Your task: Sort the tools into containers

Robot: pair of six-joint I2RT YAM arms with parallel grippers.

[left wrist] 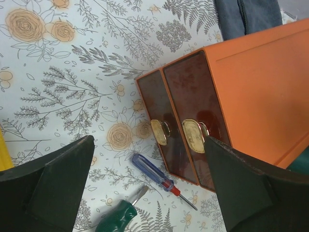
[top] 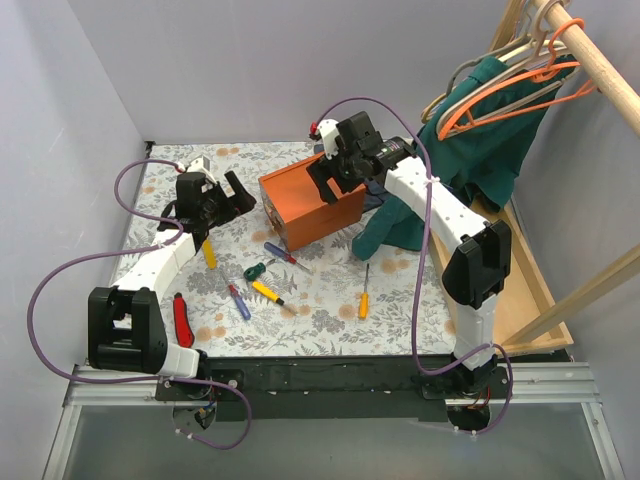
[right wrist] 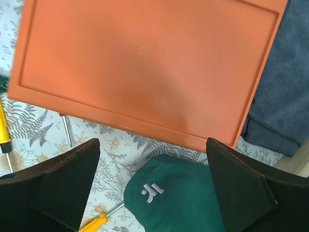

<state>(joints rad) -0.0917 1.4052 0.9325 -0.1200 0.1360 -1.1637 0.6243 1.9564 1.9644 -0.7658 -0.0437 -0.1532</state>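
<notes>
1. The desk [top: 330, 325], under a flowered cloth, carries everything. The orange box [top: 312, 205] stands toward its back middle, so I'll place the rest from that.
2. Right of the box, green clothes [top: 490, 150] hang from hangers [top: 520, 75] above a long wooden tray [top: 535, 290]. The cloth spills down against the box's right side and crowds that flank.
3. The box's two dark drawer fronts [left wrist: 186, 121] face left and both are shut. I'd say nothing goes in until one is pulled. I can't make out any clear box.
4. The right end effector [right wrist: 152, 145] hovers straight above the box's top, released, with nothing between its fingers. It looks placed to steady the box.
5. The left end effector [left wrist: 148, 145] hangs just left of the box, also spread wide and empty. It points toward the brass handles [left wrist: 193, 135], probably lining up for a pull.
6. A sleeve of the green clothes [right wrist: 178, 198] lies just beside the box's edge under the right arm, where it could snag a reach.
7. The tools lie loose on the desk in front of the box, none sorted:
   - a red-and-blue screwdriver [left wrist: 157, 176] is almost at the drawers
   - a green-handled one [left wrist: 118, 217] is beside it
   - a yellow screwdriver [top: 209, 252] is further left
   - an orange screwdriver [top: 363, 300] is front-right
   - the red-handled tool [top: 184, 320] is farthest off, front-left
</notes>
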